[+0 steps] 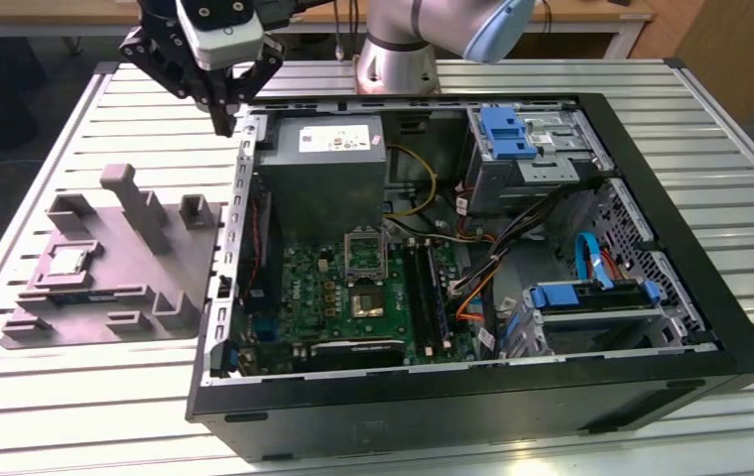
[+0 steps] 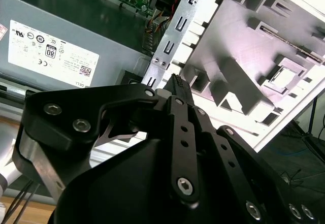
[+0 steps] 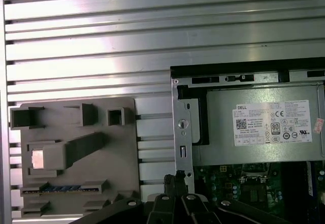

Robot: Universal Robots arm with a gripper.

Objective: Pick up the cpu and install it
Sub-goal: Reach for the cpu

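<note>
The cpu (image 1: 66,261) lies flat in a recess of the grey tray (image 1: 152,297), its pale metal top facing up. In the exterior view this tray sits on the slatted tabletop (image 1: 86,397) close to the edge on the exterior view's left, just beside the open computer case (image 1: 483,407). The gripper (image 1: 226,124) hangs above the far corner of the case on the exterior view's left, near the far edge of the tabletop and well apart from the cpu. Its fingers come down to one point and seem to be drawn together with nothing between them. Inside the case, the grey power supply (image 1: 330,174) stands at the far side, and the black socket (image 1: 365,250) with its metal frame lies on the green motherboard (image 1: 311,297) below it.

In the second wrist view the gripper (image 2: 177,82) points at the metal rim of the case. The fingers look closed – though the black body hides much of them – and they hold nothing. The cpu (image 2: 287,77) shows as a pale square in the tray (image 2: 244,41), and the power supply (image 2: 51,46) is on the other side of the rim.

In the first wrist view the gripper (image 3: 175,177) is over the case rim, between the tray (image 3: 122,153) and the power supply (image 3: 254,132). The cpu (image 3: 39,159) rests in its recess on the tray's side far from the case – apart from the fingertips.
</note>
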